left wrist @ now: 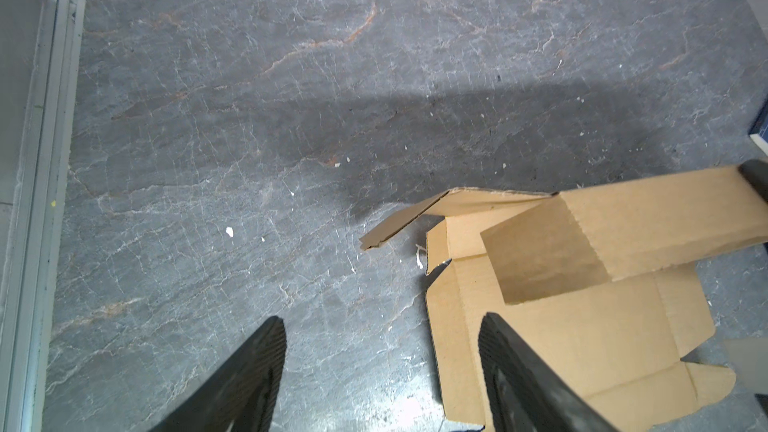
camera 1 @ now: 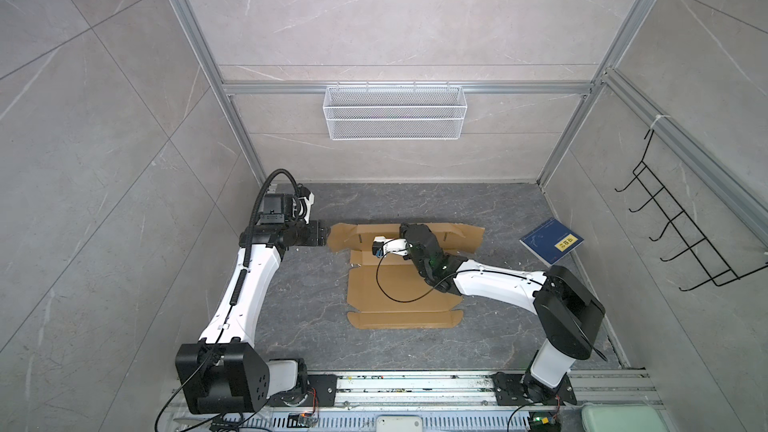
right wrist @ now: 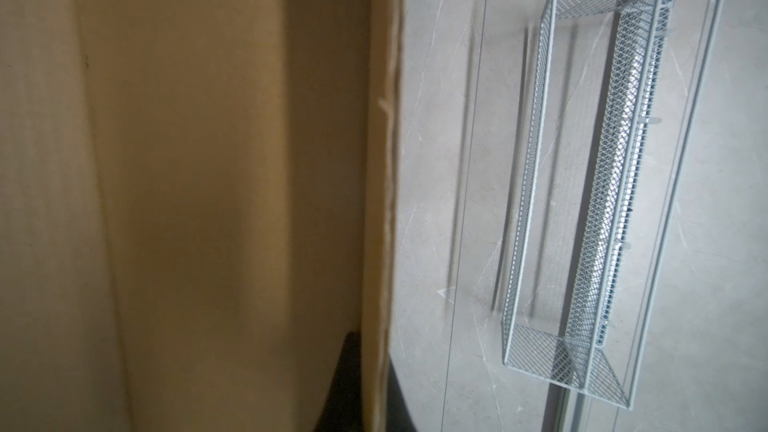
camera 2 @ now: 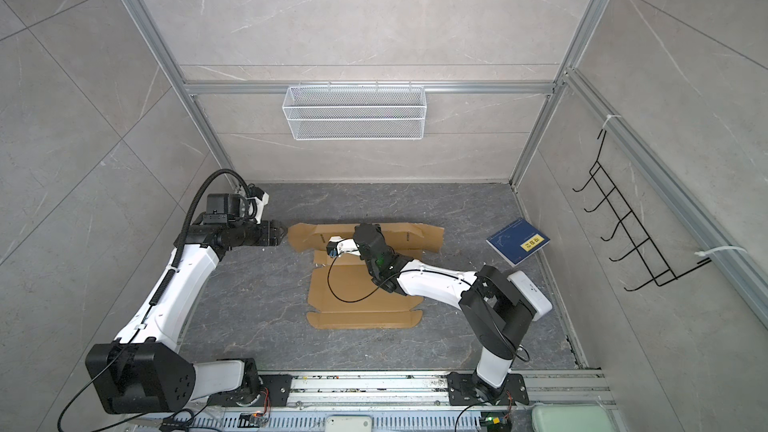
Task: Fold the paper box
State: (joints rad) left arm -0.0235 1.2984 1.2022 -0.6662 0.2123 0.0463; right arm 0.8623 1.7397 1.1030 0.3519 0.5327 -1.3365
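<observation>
Evidently the step in hand was raising the far long wall of the paper box (camera 1: 399,297), which lay mostly flat at the middle of the tabletop (camera 1: 415,351), its near flap toward the front edge. The right gripper (right wrist: 372,388) pinched the upper edge of that far panel, cardboard sandwiched between its fingers. The left gripper (left wrist: 382,317) hung at the panel's left end with its jaws spread, holding nothing. Next, I judged, the left one needed to turn the loose end tab inward while the right kept the wall upright. The wire basket (camera 1: 395,120) on the back wall was empty. A dark blue book (camera 1: 552,241) lay near the right edge, well apart from the cardboard.
</observation>
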